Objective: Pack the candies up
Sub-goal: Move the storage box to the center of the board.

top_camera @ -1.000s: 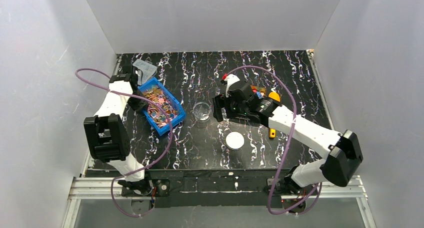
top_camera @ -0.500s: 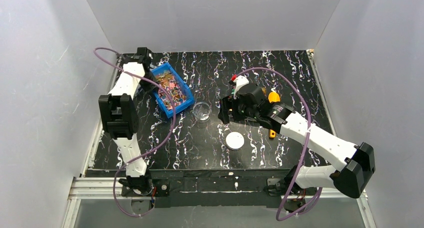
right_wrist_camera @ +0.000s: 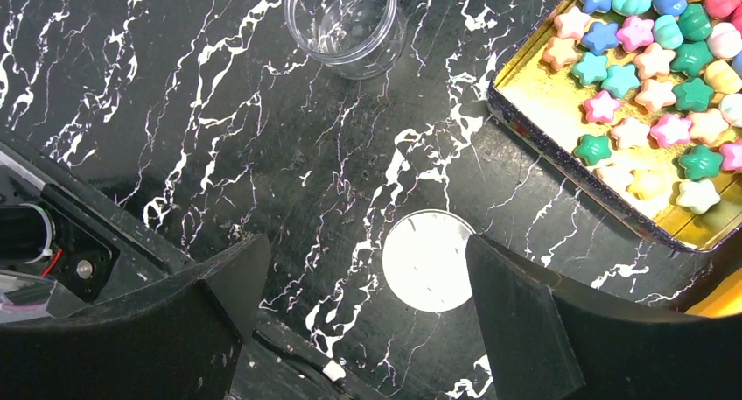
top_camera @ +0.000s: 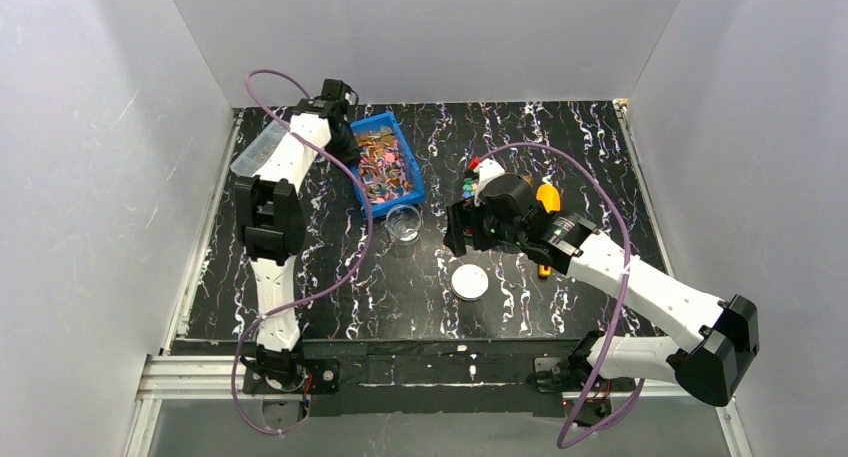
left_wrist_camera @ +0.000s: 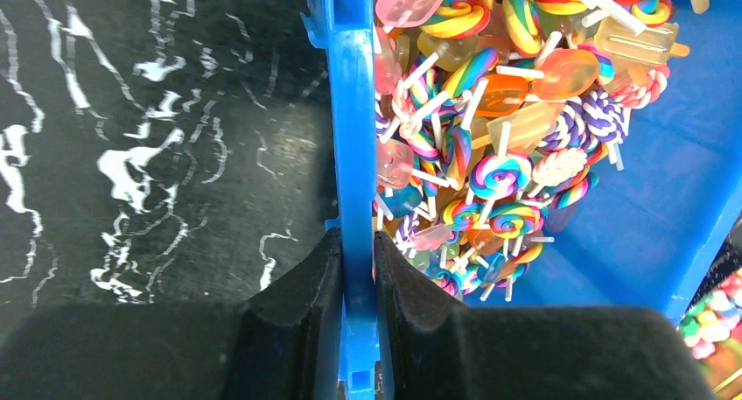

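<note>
Left gripper [left_wrist_camera: 357, 282] tight on wall of blue bin [left_wrist_camera: 353, 111]; right gripper [right_wrist_camera: 366, 258] wide apart above white lid [right_wrist_camera: 428, 261]

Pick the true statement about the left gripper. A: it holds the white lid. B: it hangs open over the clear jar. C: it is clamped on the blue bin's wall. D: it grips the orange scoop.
C: in the left wrist view the left gripper has its fingers pressed on both sides of the wall of the blue bin.
</note>
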